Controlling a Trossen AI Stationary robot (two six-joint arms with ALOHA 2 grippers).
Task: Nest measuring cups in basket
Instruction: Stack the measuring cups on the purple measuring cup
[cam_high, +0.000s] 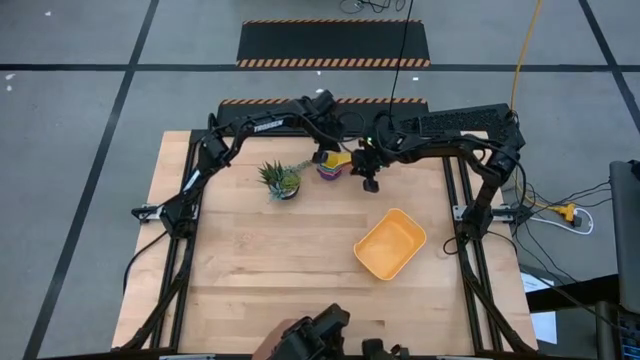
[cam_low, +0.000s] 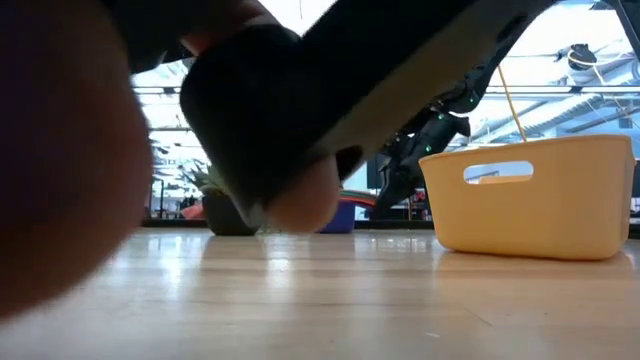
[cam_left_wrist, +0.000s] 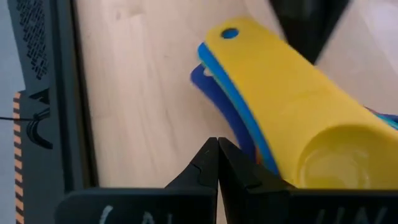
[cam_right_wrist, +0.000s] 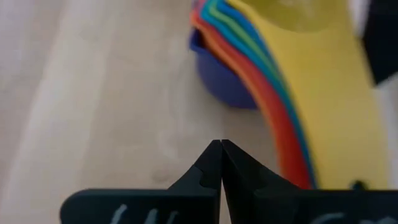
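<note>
The measuring cups (cam_high: 334, 165) sit nested in one stack, yellow on top, on the tabletop (cam_high: 280, 270) between the two tools: the left tool (cam_high: 322, 156) is just beside the stack, fingers pressed together and holding nothing. The right tool (cam_high: 369, 184), also closed and empty, hangs near the stack's other side. The basket (cam_high: 390, 245) lies apart from both tools, nearer the right one, with no cup in it.

table (cam_high: 260, 270): pale wood, smooth | measuring cups (cam_right_wrist: 298, 87): glossy plastic | basket (cam_low: 530, 200): matt plastic
</note>
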